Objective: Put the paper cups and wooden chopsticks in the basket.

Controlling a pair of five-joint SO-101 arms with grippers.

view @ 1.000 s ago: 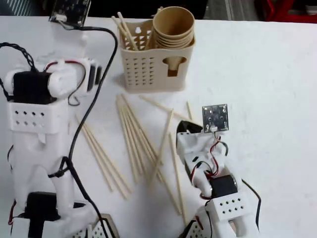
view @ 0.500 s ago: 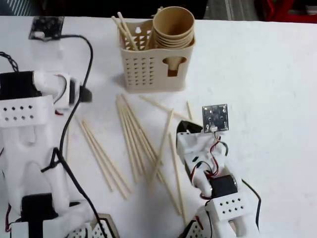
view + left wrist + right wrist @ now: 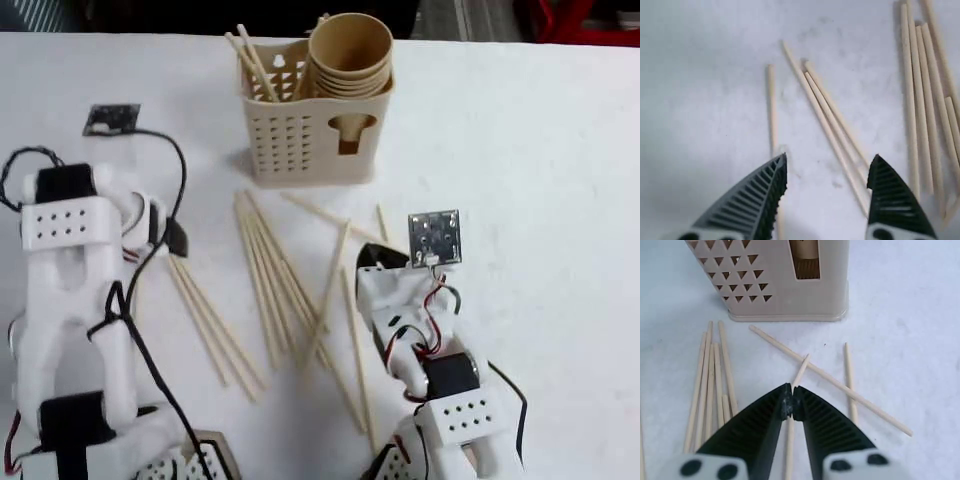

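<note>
White tabletop [image 3: 520, 150] near the beige plastic basket [image 3: 300, 150]: left fingers [image 3: 762, 200] apart, right fingers [image 3: 765, 425] together; my pinch may scatter these thin wooden chopsticks [image 3: 832, 125].

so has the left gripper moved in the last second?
Yes. Judged against the basket in the high view, the left gripper has drawn back from beside it toward the near table edge, and now hangs open over the loose chopsticks.

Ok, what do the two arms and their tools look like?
Both arms are white plastic with black motors and blocks dotted with small holes. A thick black cable loops over the left arm; thin red and black wires run along the right arm. The left tool and right tool have dark, ribbed fingers tapering to points.
</note>
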